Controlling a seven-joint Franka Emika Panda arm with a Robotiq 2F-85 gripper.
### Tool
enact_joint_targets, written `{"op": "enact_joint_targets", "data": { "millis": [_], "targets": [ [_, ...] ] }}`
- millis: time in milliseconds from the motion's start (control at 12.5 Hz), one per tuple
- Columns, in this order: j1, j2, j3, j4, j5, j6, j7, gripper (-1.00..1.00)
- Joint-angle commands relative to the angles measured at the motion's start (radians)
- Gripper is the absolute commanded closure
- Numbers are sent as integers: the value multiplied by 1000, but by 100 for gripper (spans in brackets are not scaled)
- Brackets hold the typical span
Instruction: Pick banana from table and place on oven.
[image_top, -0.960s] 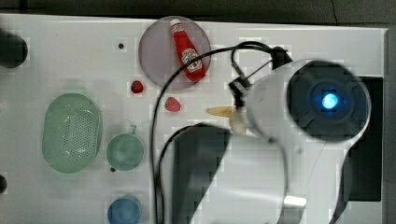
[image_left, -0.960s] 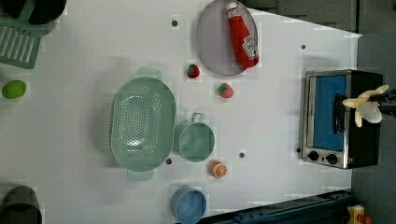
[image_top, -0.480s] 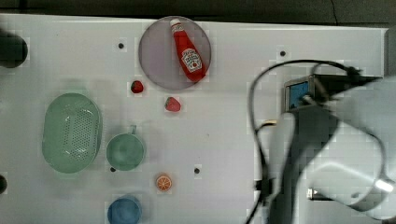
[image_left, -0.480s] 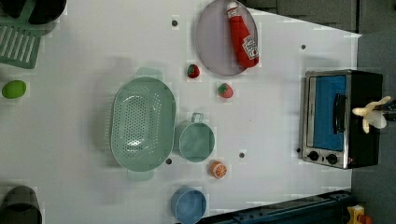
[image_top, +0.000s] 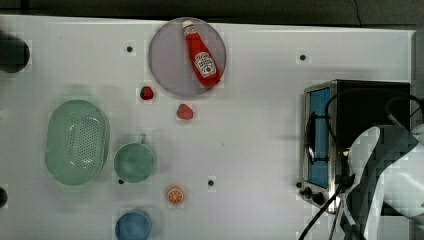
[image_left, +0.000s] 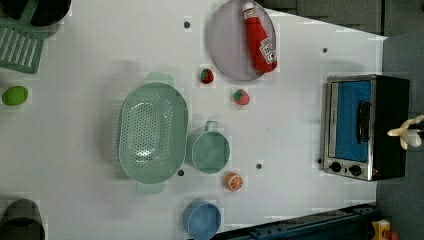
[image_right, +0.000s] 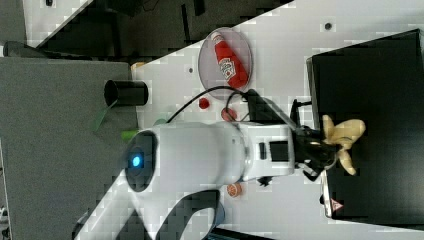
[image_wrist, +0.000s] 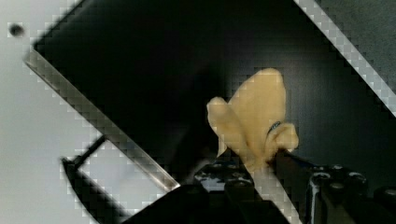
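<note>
One ketchup bottle lies on the plate; the hand grips the banana.

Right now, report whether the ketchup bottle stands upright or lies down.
Lying down. The ketchup bottle rests on its side across the round plate, cap toward the table's far edge in the top view.

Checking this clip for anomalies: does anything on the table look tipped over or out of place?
The ketchup bottle lies on its side across the grey plate rather than standing. Two strawberries and an orange slice sit loose on the table.
</note>
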Motion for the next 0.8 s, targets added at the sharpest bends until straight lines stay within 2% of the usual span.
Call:
{"op": "enact_joint_targets", "data": {
  "millis": [80, 160, 640, 720, 800],
  "targets": [
    [7, 15, -2, 11, 35, 17, -113, 47],
    [6, 20, -2, 11, 42, 21, -113, 41],
    [4, 25, 0, 20, 42, 34, -115, -90],
    [4, 20, -1, 32, 41, 34, -117, -100],
    [5, 9, 0, 52, 39, 30, -124, -100]
  ]
}}
